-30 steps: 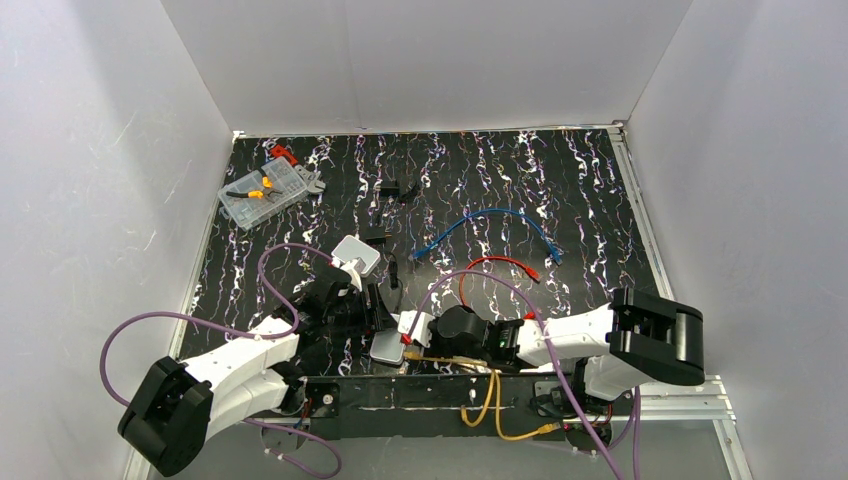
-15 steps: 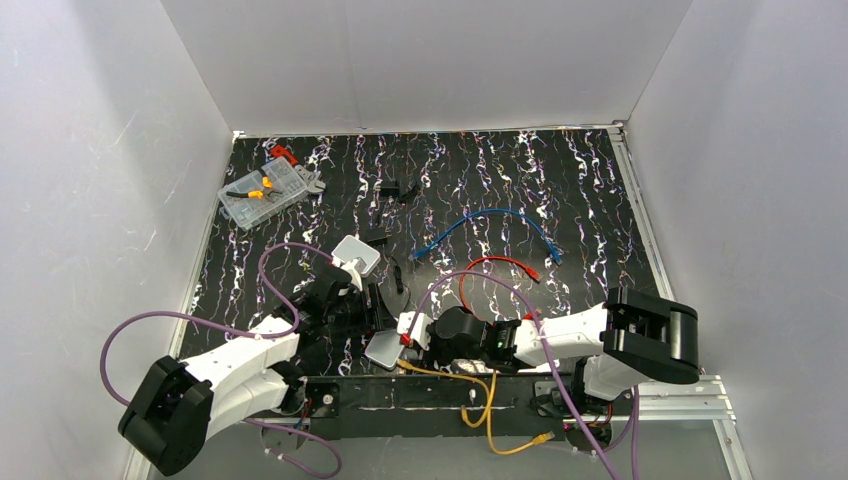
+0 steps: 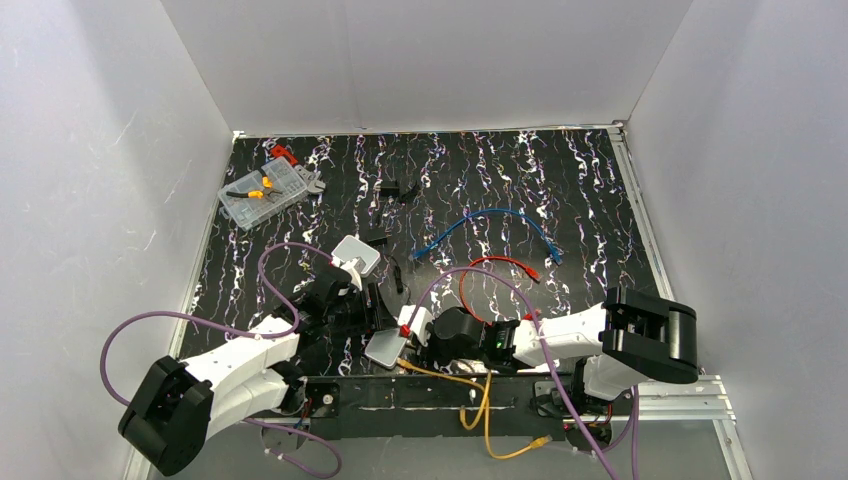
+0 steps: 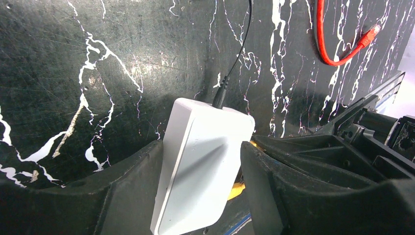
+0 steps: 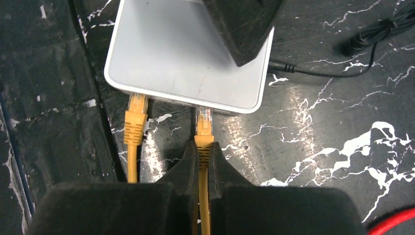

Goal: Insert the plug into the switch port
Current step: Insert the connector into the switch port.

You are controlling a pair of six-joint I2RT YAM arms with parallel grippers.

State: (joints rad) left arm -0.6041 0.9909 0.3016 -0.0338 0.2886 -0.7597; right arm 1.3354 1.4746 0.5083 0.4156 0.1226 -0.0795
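Note:
My left gripper [image 4: 200,147] is shut on the pale grey-white switch box [image 4: 205,161], one finger over its top face. In the right wrist view the box [image 5: 181,63] has its port edge facing me. My right gripper [image 5: 203,147] is shut on the boot of the yellow plug [image 5: 203,122]. The plug's clear tip meets the switch port [image 5: 203,110] in that edge; how deep it sits I cannot tell. From above, both grippers meet at the box [image 3: 385,347] by the near table edge.
A second yellow plug [image 5: 134,120] sits in the neighbouring port. A black power lead [image 5: 313,71] enters the box's far end. A small white box [image 3: 356,254], blue cable [image 3: 490,218], red cable [image 3: 490,265] and clear parts case [image 3: 265,192] lie farther back.
The right gripper has crept slightly left towards the box with the plug. The yellow cable's slack below the table edge has swung lower. The left gripper has kept its hold.

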